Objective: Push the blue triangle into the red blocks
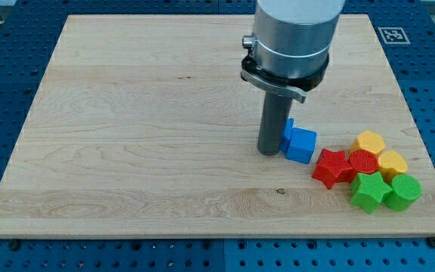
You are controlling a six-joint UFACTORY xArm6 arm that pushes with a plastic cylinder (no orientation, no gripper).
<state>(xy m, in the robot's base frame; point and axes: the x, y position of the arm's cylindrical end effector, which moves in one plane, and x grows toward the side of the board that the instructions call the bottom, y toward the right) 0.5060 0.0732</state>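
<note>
Nearest the view's bottom right: two green blocks, a star-like one (pixel 369 192) and a rounder one (pixel 403 191), touching each other. Just above them, the red pair: a red star block (pixel 332 167) and a red rounder block (pixel 363 162), packed side by side. Two yellow blocks (pixel 369 141) (pixel 392 162) close the cluster on its upper right. All six sit bunched, so anything driven rightward into the reds meets a backed-up group.

A blue cube (pixel 300 143) lies just left of the red star, near but apparently not touching; the blue triangle is at the cube's left, partly hidden from here. My tip (pixel 268 152) stands against the triangle's left side, touching or nearly so. That placement puts the rod behind the block on the line toward the reds. No jaws exist on this rig; the rod holds nothing, it only pushes.

Beyond, the wooden board (pixel 127 113) is bare to the view's top.
</note>
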